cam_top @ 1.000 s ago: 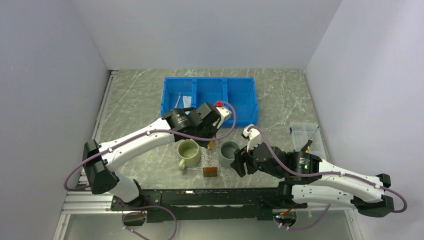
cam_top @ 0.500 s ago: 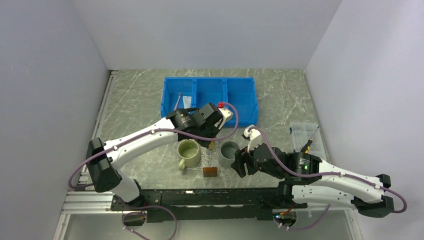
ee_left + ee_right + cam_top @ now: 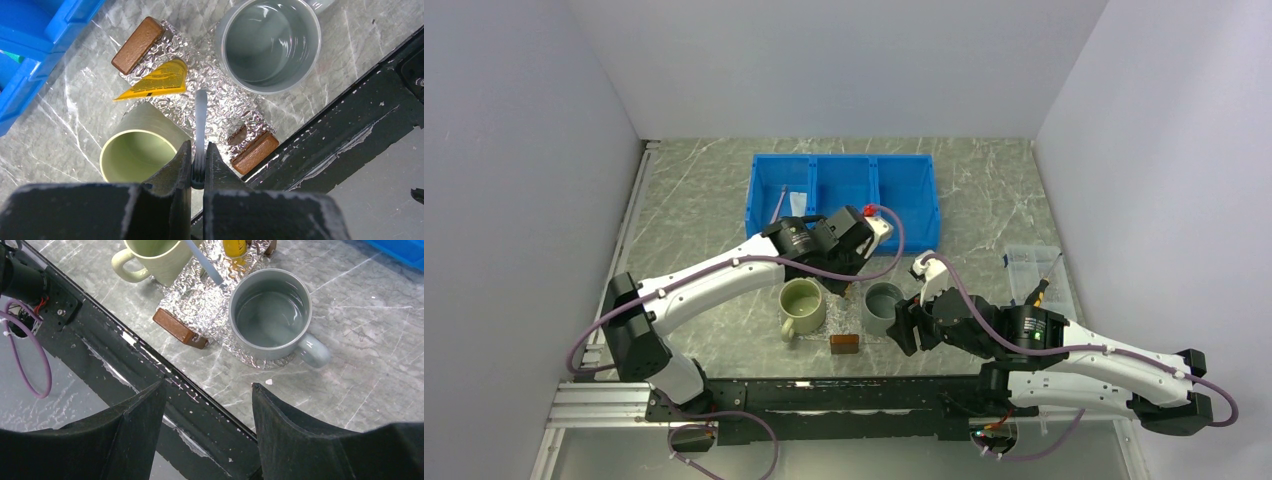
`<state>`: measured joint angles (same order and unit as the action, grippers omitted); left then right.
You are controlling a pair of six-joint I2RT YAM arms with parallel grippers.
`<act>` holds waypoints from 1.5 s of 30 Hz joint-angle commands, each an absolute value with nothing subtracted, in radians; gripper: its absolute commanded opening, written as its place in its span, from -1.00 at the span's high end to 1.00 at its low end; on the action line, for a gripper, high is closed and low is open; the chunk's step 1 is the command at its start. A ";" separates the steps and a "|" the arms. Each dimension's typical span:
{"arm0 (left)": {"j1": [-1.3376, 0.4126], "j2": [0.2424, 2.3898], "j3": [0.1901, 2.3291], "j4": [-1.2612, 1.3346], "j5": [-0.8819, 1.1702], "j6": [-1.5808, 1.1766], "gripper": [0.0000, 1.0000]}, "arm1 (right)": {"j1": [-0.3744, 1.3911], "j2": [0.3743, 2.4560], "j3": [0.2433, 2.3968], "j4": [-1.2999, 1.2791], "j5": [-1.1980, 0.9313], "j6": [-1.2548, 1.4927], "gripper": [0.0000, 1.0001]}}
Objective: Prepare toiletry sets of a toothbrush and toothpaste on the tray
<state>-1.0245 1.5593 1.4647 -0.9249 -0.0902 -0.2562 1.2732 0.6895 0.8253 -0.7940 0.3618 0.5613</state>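
**Left claw has the toothbrush over the tray**

Left claw is pinched nearly closed on one end of the pale toothbrush. The rest pokes out past the fingertips, over the glittery tray. Can't tell if the tip touches it. The tray sits between the green mug on the left and the grey mug on the right. Yellow toothpaste lies on the tray's far part, just beside the brush tip. Right claw gapes wide with nothing in it, near-right of the grey mug.

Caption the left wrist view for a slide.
Left gripper shut on a pale toothbrush above the glittery tray, near the yellow toothpaste.
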 commanded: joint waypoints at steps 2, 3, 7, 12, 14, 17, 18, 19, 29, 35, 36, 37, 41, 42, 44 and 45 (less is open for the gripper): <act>-1.030 1.568 1.502 -0.912 -0.075 -0.247 1.00 | 1.273 0.678 0.830 -0.787 0.383 0.565 -0.31; -1.029 1.571 1.502 -0.913 -0.074 -0.246 1.00 | 1.274 0.678 0.830 -0.786 0.382 0.564 -0.31; -1.030 1.585 1.508 -0.917 -0.066 -0.243 1.00 | 1.274 0.685 0.831 -0.788 0.386 0.562 -0.31; -1.030 1.596 1.516 -0.919 -0.061 -0.240 1.00 | 1.273 0.685 0.829 -0.786 0.389 0.561 -0.32; -1.029 1.603 1.523 -0.923 -0.061 -0.240 1.00 | 1.273 0.683 0.826 -0.784 0.388 0.563 -0.32; -1.029 1.611 1.532 -0.925 -0.060 -0.236 0.83 | 1.273 0.682 0.824 -0.785 0.391 0.565 -0.32; -1.029 1.613 1.534 -0.924 -0.058 -0.235 0.77 | 1.272 0.680 0.824 -0.787 0.393 0.566 -0.32; -1.030 1.616 1.537 -0.924 -0.057 -0.234 0.74 | 1.273 0.678 0.824 -0.789 0.393 0.566 -0.32; -1.030 1.635 1.561 -0.924 -0.052 -0.229 0.56 | 1.273 0.663 0.822 -0.798 0.399 0.572 -0.32; -1.030 1.648 1.574 -0.923 -0.051 -0.231 0.51 | 1.273 0.658 0.821 -0.796 0.397 0.573 -0.32; -1.029 1.649 1.577 -0.922 -0.050 -0.231 0.51 | 1.273 0.659 0.822 -0.796 0.397 0.573 -0.32; -1.029 1.650 1.579 -0.922 -0.049 -0.232 0.50 | 1.273 0.659 0.822 -0.796 0.397 0.573 -0.32; -1.029 1.659 1.594 -0.923 -0.049 -0.229 0.49 | 1.273 0.658 0.822 -0.797 0.399 0.574 -0.32; -1.029 1.661 1.598 -0.924 -0.050 -0.230 0.48 | 1.273 0.657 0.823 -0.796 0.399 0.574 -0.32; -1.029 1.664 1.606 -0.928 -0.052 -0.229 0.48 | 1.274 0.657 0.822 -0.796 0.399 0.573 -0.32; -1.029 1.666 1.609 -0.928 -0.052 -0.228 0.48 | 1.273 0.657 0.822 -0.795 0.398 0.574 -0.32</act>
<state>-1.0245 1.6543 1.5600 -0.9295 -0.0639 -0.2443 1.2732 0.6716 0.8219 -0.8089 0.3698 0.5621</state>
